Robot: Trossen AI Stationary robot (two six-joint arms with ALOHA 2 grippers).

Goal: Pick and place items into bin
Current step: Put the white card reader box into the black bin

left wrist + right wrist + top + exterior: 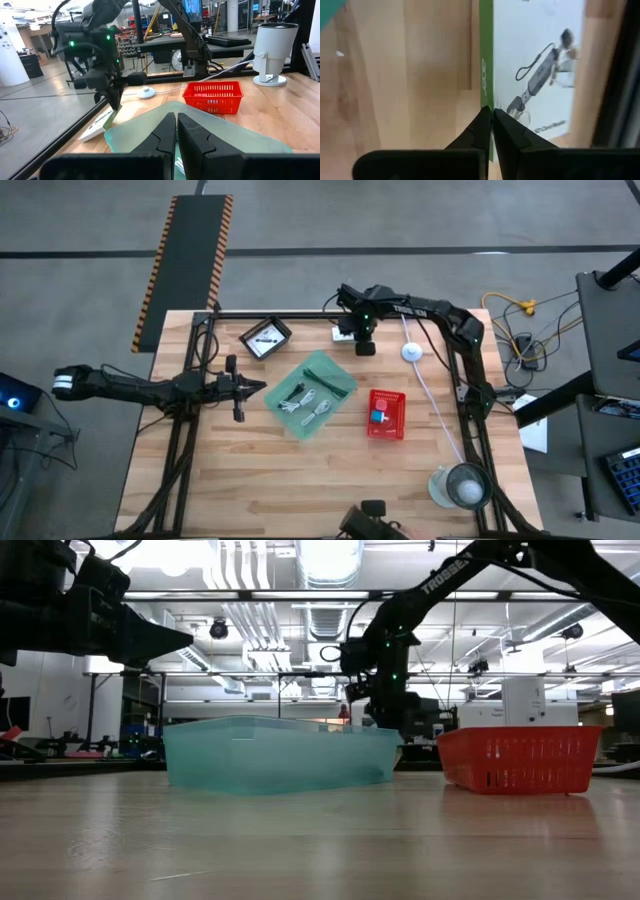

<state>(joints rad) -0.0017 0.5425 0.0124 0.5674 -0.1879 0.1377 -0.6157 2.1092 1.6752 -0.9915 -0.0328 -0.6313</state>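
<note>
A flat white printed packet point(540, 75) with a green edge is near the table's far edge, right of the middle, and my right gripper point(491, 111) is shut on it, pointing down. The same packet point(98, 127) shows tilted under that gripper point(115, 102) in the left wrist view. A translucent green bin point(316, 394) sits mid-table and holds white coiled cables point(305, 405). My left gripper point(243, 387) hovers level just left of the bin, shut on nothing. My right gripper pinches the packet's green edge point(487, 97) between its two fingertips, coming from above and pointing down. The packet hangs tilted below the fingers, its held end raised. Whether its low end point(85, 136) is on the table, I cannot tell.
A red basket point(386, 414) with small things in it stands right of the bin. A black-framed square object point(266, 338) lies at the far left. A white round puck point(411, 352) with a cable lies far right. A white device point(462, 486) stands near right.
</note>
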